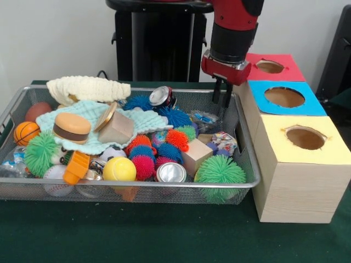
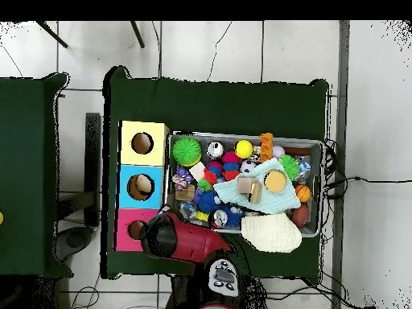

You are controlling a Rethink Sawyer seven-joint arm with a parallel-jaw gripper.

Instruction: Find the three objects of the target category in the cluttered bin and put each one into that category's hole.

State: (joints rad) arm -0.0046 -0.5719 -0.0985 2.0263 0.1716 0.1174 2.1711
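Hanging from the red and black arm, the dark two-fingered gripper [image 1: 222, 98] is hovering over the far right corner of the wide silver wire-mesh bin [image 1: 164, 193], just beside the blue-topped wooden box [image 1: 285, 97]; its short fingers are showing a narrow gap with nothing between them, so they are standing slightly apart and empty. That bin is sitting on the green table, filling the left and middle of the front view, its right wall close against the row of boxes. Going left to right through the clutter, an orange basketball-patterned ball [image 1: 25, 132] is lying at the left wall, a cream knitted cloth [image 1: 88, 89] is draping over the far rim, a toy hamburger [image 1: 72, 127] is resting on a mint cloth, a yellow smooth ball [image 1: 119, 169] is sitting at the near wall, and a green spiky rubber ball [image 1: 219, 171] is sitting in the near right corner. The mesh looks stiff and light. The spiky balls are probably soft and light, best pinched across the middle; the silver can [image 1: 171, 172] may be slippery.
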